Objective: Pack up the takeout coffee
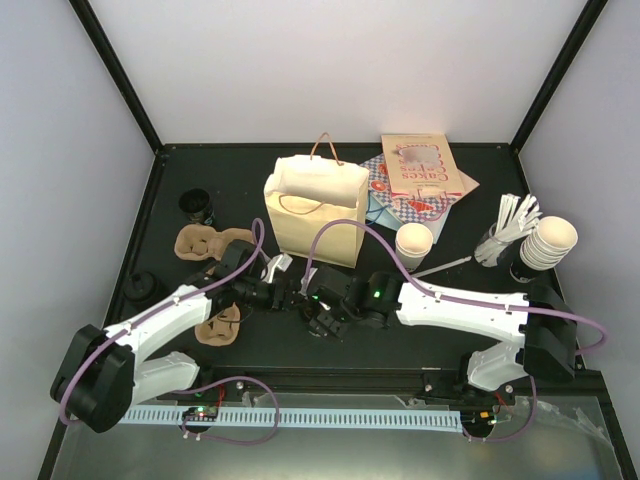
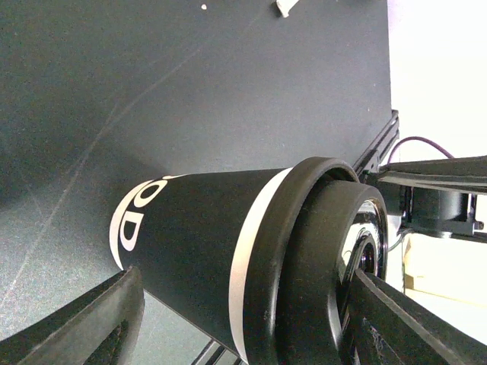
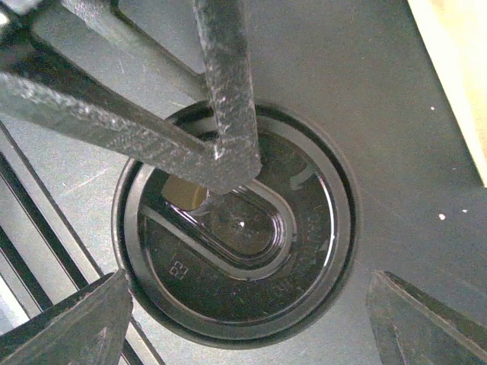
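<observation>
The coffee cup was seen between the two grippers, at the middle of the table and just near of the open paper bag, which stood upright. From the top camera the cup itself was hidden among the black gripper heads. In the left wrist view it was shown as a dark cup with white lettering, a pale band under the rim and a black lid.

The left gripper was closed lengthwise on the cup. One finger was set against the top of the lid and the other against the corner of the base. In the right wrist view that fingertip was seen pressed onto the middle of the lid. Whether the base rested on the table could not be told.

The right gripper was held over the lid, facing it squarely, with its fingers spread wide. One finger was just beside the rim and the other was clear of it, so nothing was gripped.

A brown cup carrier lay to the left of the bag. A lidless cup stood to its right, and a stack of cups stood further right.
</observation>
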Robot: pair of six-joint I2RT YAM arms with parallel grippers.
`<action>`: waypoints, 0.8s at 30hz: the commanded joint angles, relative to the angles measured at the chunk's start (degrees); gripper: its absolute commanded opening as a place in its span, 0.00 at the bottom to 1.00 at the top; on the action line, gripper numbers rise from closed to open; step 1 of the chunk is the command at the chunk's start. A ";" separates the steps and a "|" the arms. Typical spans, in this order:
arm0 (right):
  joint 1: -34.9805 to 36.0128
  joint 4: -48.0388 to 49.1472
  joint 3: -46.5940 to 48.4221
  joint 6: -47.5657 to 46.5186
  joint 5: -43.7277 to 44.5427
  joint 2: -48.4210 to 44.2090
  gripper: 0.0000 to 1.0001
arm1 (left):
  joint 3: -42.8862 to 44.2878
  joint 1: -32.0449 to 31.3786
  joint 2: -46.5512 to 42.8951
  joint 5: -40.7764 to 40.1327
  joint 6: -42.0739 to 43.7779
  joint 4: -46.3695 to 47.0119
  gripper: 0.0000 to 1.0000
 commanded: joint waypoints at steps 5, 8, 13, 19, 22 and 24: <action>-0.33 -2.29 4.68 -1.87 2.50 1.17 0.87 | 6.32 -0.50 0.46 -1.18 0.88 -5.61 0.80; -0.30 -2.31 4.86 -1.67 2.55 1.20 0.87 | 8.38 -0.51 0.40 -0.73 0.95 -6.55 0.84; -0.26 -2.32 4.61 -1.31 2.97 -0.10 0.87 | 10.22 -0.51 -0.96 0.13 -0.24 -6.38 0.90; -0.26 -1.79 4.28 -0.71 3.15 -2.08 0.89 | 11.80 1.62 -4.66 -3.79 -0.54 -10.17 0.90; -0.28 -1.56 4.01 0.01 3.90 -2.25 0.90 | 11.69 4.67 -7.68 -5.09 0.31 -11.87 0.91; -0.30 -1.69 3.99 1.13 4.92 -2.34 0.90 | 11.99 7.24 -9.64 -6.33 1.94 -14.04 0.91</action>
